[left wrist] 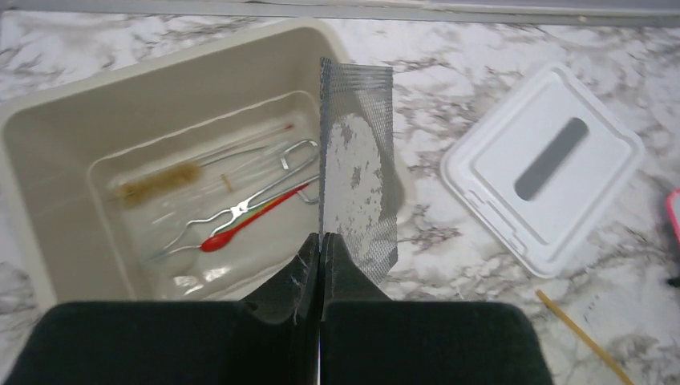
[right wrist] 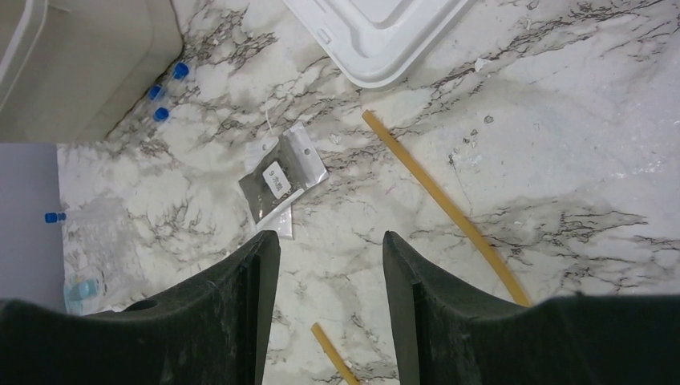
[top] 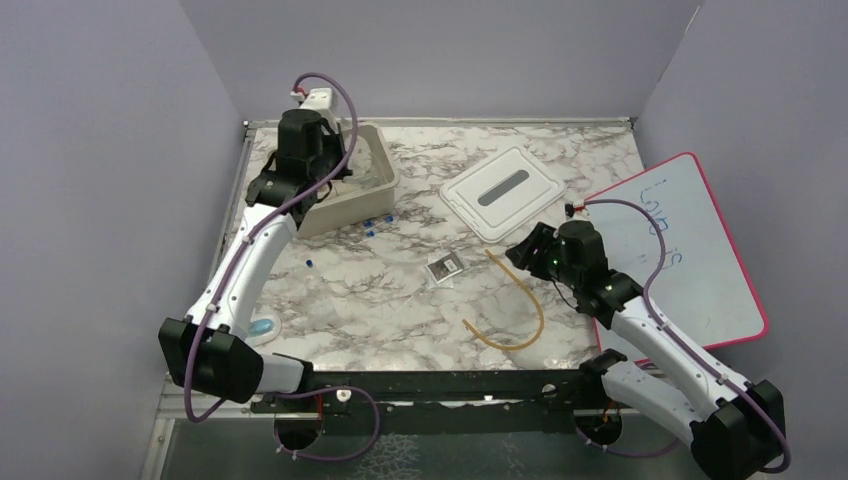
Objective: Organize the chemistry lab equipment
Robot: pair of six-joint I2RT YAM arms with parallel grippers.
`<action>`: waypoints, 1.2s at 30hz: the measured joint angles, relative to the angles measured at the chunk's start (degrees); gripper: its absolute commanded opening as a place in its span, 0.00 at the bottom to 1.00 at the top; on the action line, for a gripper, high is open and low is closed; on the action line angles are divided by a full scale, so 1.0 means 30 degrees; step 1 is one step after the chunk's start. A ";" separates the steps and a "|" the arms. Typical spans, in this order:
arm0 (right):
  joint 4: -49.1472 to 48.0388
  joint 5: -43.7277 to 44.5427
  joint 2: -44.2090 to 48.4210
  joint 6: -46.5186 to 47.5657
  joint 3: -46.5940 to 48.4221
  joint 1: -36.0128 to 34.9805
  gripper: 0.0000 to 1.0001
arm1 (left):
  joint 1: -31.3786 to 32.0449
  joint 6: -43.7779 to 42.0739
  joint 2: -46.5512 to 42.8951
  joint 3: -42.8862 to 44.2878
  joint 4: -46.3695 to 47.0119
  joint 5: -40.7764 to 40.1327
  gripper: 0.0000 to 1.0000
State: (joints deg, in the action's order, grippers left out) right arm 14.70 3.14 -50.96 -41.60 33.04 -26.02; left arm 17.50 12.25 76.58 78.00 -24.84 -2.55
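Note:
My left gripper (left wrist: 321, 239) is shut on the square grey wire gauze (left wrist: 357, 160) and holds it on edge above the right wall of the beige bin (left wrist: 48, 160). In the bin lie the thin brown brush (left wrist: 156, 183), metal tongs (left wrist: 240, 208) and a red tool (left wrist: 240, 226). My right gripper (right wrist: 330, 241) is open above the table, just right of the amber rubber tubing (right wrist: 441, 196). The tubing loop (top: 525, 300) and packet (top: 445, 267) lie mid-table. Tiny blue pieces (top: 377, 222) sit beside the bin (top: 385, 165). The left gripper itself is visible in the top view.
The white lid (top: 502, 192) lies at the back centre. The red-bordered whiteboard (top: 690, 250) leans at the right edge. A small blue piece (top: 310, 263) and a pale blue round item (top: 262, 327) lie near the left arm. Grey walls enclose the table.

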 measured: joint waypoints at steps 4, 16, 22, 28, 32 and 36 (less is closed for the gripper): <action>-0.0015 -0.0175 -0.0051 -0.0058 -0.0029 0.0000 0.55 | -0.2412 0.0408 0.0393 0.0051 -0.0350 -0.0015 0.00; -0.0015 -0.0517 -0.0357 -0.0138 -0.0036 0.0000 0.55 | -0.5676 0.2535 0.5027 0.0248 0.0634 0.4328 0.00; -0.0044 -0.0525 -0.0772 -0.0138 -0.0036 0.0000 0.55 | -0.5668 0.3978 0.7169 0.0189 0.1960 0.6047 0.00; -0.0386 -0.0576 -0.1362 -0.0138 -0.0036 0.0000 0.55 | -0.5668 0.5530 0.8196 -0.0386 0.3679 0.6586 0.00; -0.0452 -0.0561 -0.1865 -0.0131 -0.0044 0.0000 0.55 | -0.5668 0.6135 0.8932 -0.0415 0.4510 0.6601 0.10; -0.0430 -0.0299 -0.2594 -0.0124 -0.0073 0.0000 0.55 | -0.5668 0.6193 0.9333 -0.0415 0.4590 0.6543 0.23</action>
State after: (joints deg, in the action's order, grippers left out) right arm 13.41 2.24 -58.74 -41.98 32.82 -26.02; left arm 0.49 30.83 104.57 76.75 -11.07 17.08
